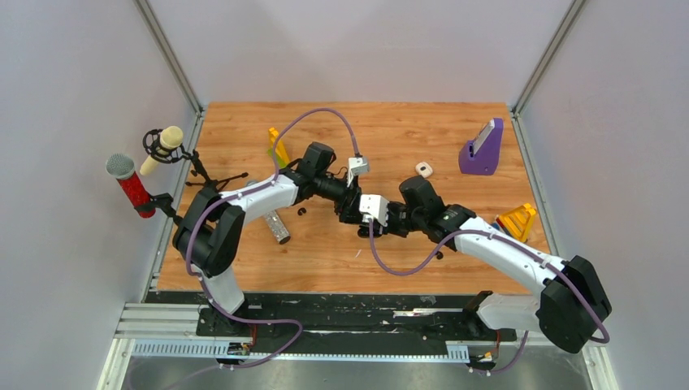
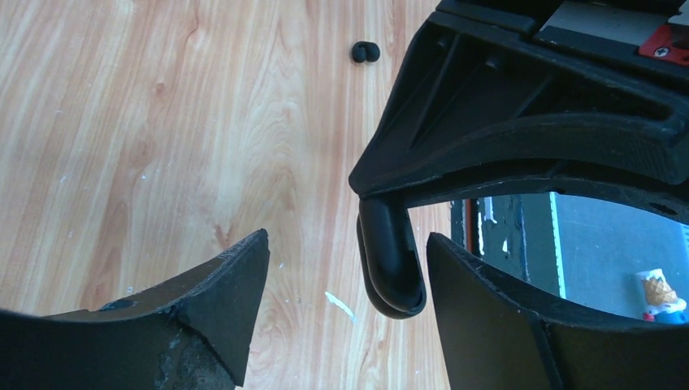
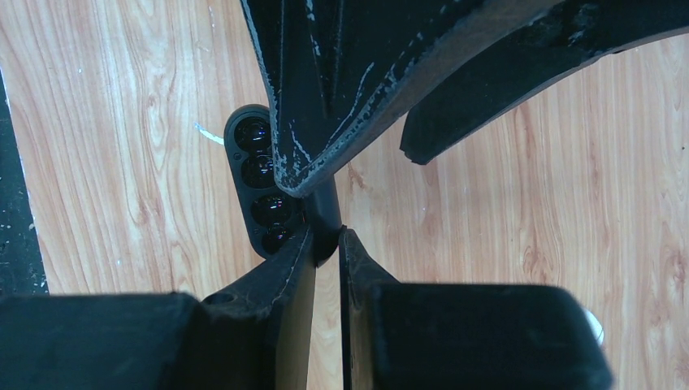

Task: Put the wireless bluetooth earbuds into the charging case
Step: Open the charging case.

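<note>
An open black charging case shows its glossy wells in the right wrist view. My right gripper is shut on the case's thin upright part and holds it well above the table. In the left wrist view the case hangs between the fingers of my open left gripper, close to the right finger and not pinched. Both grippers meet mid-table, left and right. A black earbud lies on the wood, also seen from above. A white case lies further back. White earbuds are not in view.
A thin white sliver lies on the wood under the case. A purple stand is at the back right, an orange-yellow object at the right edge, a yellow item and grey cylinder left of centre. Two microphones stand at the left.
</note>
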